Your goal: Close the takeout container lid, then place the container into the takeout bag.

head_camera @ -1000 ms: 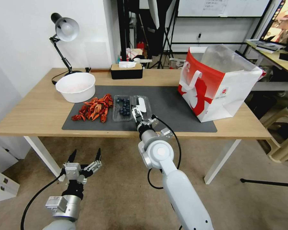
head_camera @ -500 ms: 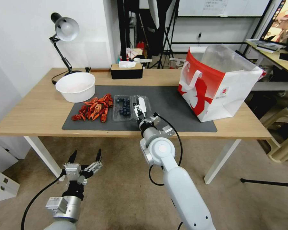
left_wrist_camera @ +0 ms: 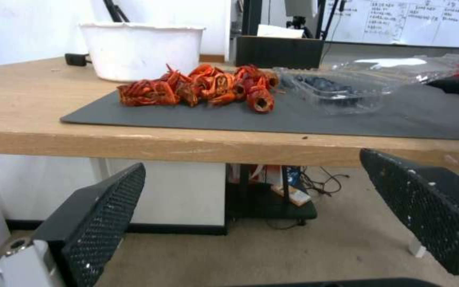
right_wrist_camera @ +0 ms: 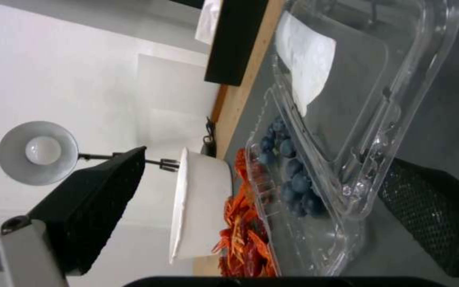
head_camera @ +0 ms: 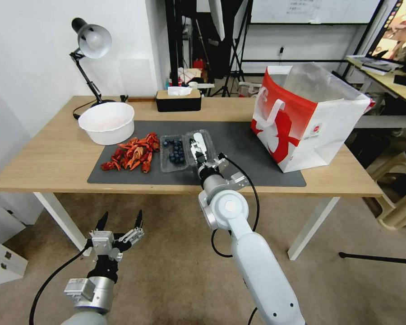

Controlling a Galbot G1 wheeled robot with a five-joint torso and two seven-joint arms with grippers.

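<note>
Table (head_camera: 54, 158): carrying the takeout bag (head_camera: 309, 126), standing open, well right of the container.
Takeout container (head_camera: 173, 153): lying open on the mat, blueberries inside.
Lid (head_camera: 202, 143): tilting up off the mat.
Right pincer (head_camera: 195, 151): spread wide astride the lid's near edge, gripping nothing; advisable to be folding the lid leftward gently, avoiding shoving the tray.
Left pincer (head_camera: 120, 221): hanging open, empty, about level with the table top.

Red crayfish (head_camera: 133, 155) lie beside white bowl (head_camera: 106, 123).

wooden table (head_camera: 54, 158) | on it: dark mat (head_camera: 239, 149), white bowl (head_camera: 106, 122), lamp (head_camera: 88, 54), tissue box (head_camera: 178, 100), takeout bag (head_camera: 309, 119)
</note>
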